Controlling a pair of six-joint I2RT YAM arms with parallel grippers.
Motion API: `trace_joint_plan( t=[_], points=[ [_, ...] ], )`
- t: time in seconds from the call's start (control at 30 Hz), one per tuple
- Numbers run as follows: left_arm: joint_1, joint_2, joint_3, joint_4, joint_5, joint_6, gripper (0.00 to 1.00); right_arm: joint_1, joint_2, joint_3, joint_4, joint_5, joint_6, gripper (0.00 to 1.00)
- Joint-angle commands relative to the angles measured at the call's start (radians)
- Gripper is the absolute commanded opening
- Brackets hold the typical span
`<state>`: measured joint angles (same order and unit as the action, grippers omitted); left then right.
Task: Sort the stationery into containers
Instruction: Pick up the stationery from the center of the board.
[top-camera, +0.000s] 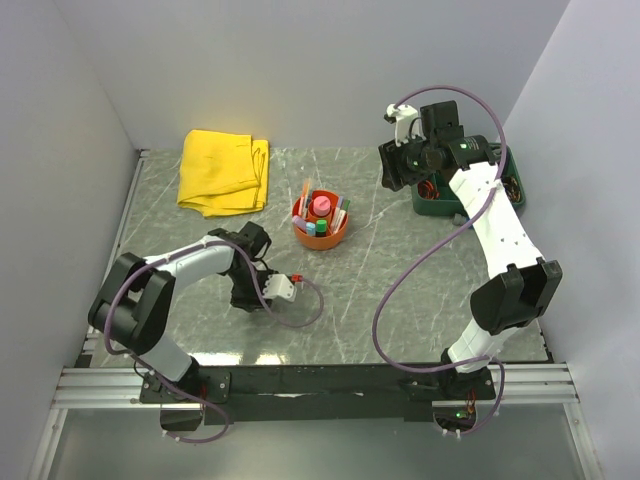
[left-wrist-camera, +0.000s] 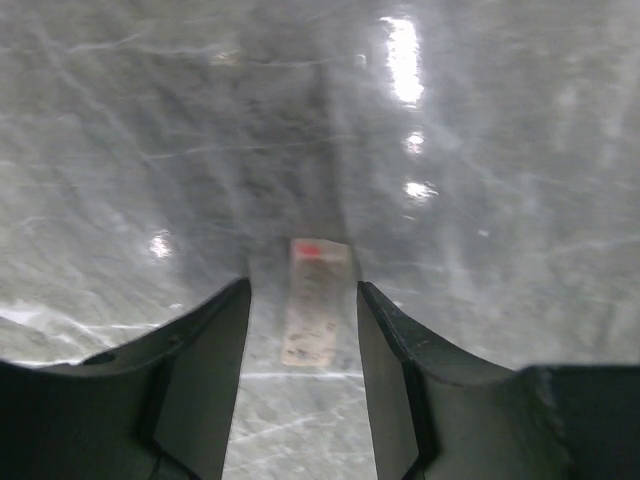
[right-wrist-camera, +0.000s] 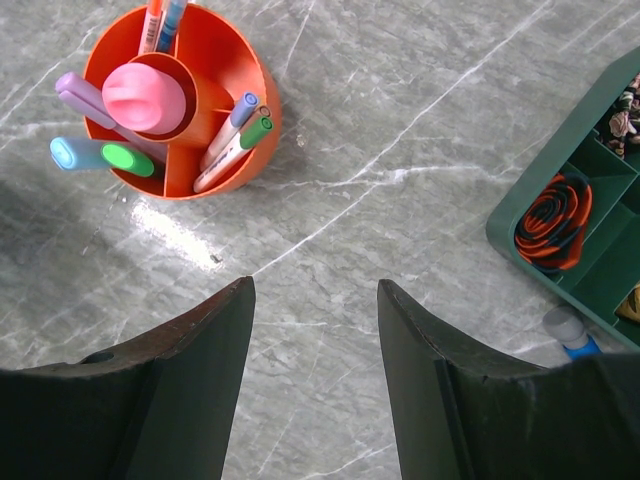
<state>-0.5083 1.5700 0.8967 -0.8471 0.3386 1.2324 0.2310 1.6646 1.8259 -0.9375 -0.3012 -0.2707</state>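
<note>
Working the pick step, by my read: nearly everything is already binned and one loose piece is lined up.

Counts, big to small:
- 1 bench
- 1 yellow cloth, far-left corner, not part of the job
- 1 green tray, far-right edge, holding one orange-and-black coil
- 1 orange organiser, middle of the far half
- 1 pink-capped tube in its centre cup
- about 7 pens and sticks in the ring: 2 in the far slot, a lilac stick plus a blue-and-green marker, and 2 or 3 capped pens on the other side. Can't split those cleanly.
- 1 small white block with a red mark, on the bench towards the near-left
- 1 grey-capped blue thing by the tray's rim; can't tell what it is

Left claw is down low, fingers apart, straddling the block with a gap either side. Right claw is apart too, holding nothing, up high between organiser and tray.

Next I'd drop the left a touch, pinch the block across its narrow width, lift it clear and carry it to a ring slot with room.
</note>
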Motion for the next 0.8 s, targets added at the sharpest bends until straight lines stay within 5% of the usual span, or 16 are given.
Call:
trace_joint_plan(
  t=[0.0, 0.1, 0.33, 0.4, 0.6, 0.77],
  points=[
    [-0.004, 0.036, 0.007, 0.082, -0.033, -0.044, 0.52, 0.002, -0.011, 0.035, 0.009, -0.003, -0.005, 0.6],
    [-0.006, 0.05, -0.004, 0.082, -0.038, -0.044, 0.43, 0.002, -0.009, 0.033, 0.009, 0.0, -0.005, 0.6],
    [-0.004, 0.03, 0.031, 0.0, -0.004, -0.065, 0.03, 0.004, -0.011, 0.03, 0.012, 0.024, -0.012, 0.6],
    [-0.006, 0.009, 0.103, -0.108, 0.065, -0.062, 0.01, 0.002, -0.012, 0.027, 0.016, 0.031, -0.015, 0.6],
    [-0.006, 0.077, 0.652, -0.41, 0.315, -0.042, 0.01, -0.001, -0.017, 0.022, 0.022, 0.045, -0.015, 0.6],
    [-0.009, 0.261, 1.106, -0.367, 0.464, -0.187, 0.04, -0.005, -0.009, 0.024, 0.025, 0.059, -0.013, 0.6]
  ],
)
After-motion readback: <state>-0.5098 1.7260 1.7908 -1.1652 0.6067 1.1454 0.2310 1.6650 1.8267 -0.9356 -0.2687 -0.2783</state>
